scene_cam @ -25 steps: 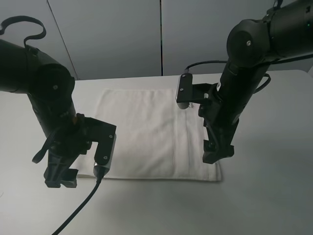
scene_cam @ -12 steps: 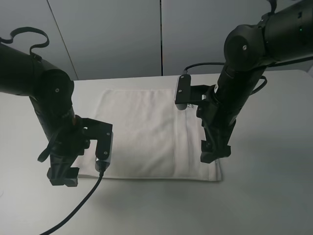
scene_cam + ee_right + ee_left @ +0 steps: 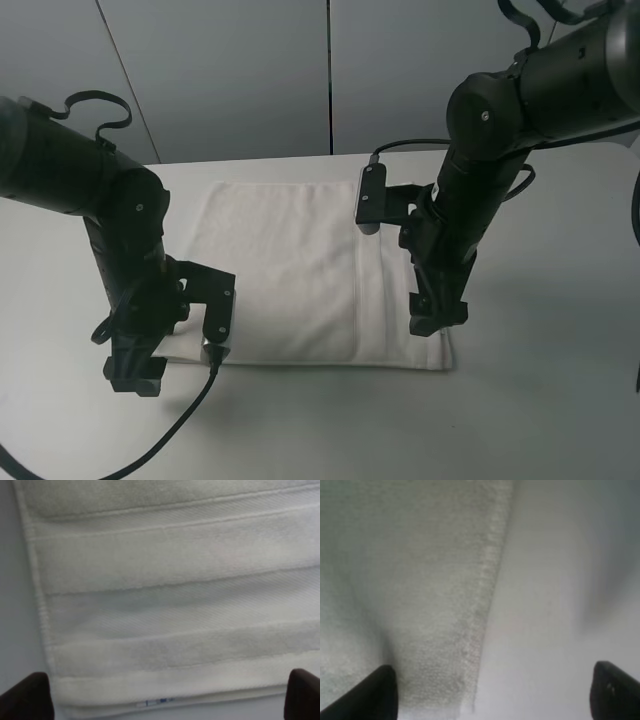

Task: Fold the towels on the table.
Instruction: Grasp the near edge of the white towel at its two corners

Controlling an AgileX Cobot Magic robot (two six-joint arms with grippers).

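The white towel (image 3: 290, 270) lies flat on the white table (image 3: 540, 400), with its woven border band along the right side. My left gripper (image 3: 135, 375) is low over the towel's near left corner. In the left wrist view the left gripper (image 3: 495, 695) is open and empty, with the towel's edge (image 3: 420, 605) between its fingertips (image 3: 382, 692). My right gripper (image 3: 437, 320) hangs over the towel's near right end. In the right wrist view the right gripper (image 3: 165, 700) is open and empty above the banded end of the towel (image 3: 175, 580) and its small label (image 3: 155, 702).
Grey wall panels (image 3: 250, 70) stand behind the table's far edge. A black cable (image 3: 170, 425) trails from the left arm across the table's near side. Bare tabletop (image 3: 555, 580) lies beside the towel's edge.
Both arms have sunk lower and drawn slightly inward over the towel's near corners. The towel has not moved and both grippers stay open.
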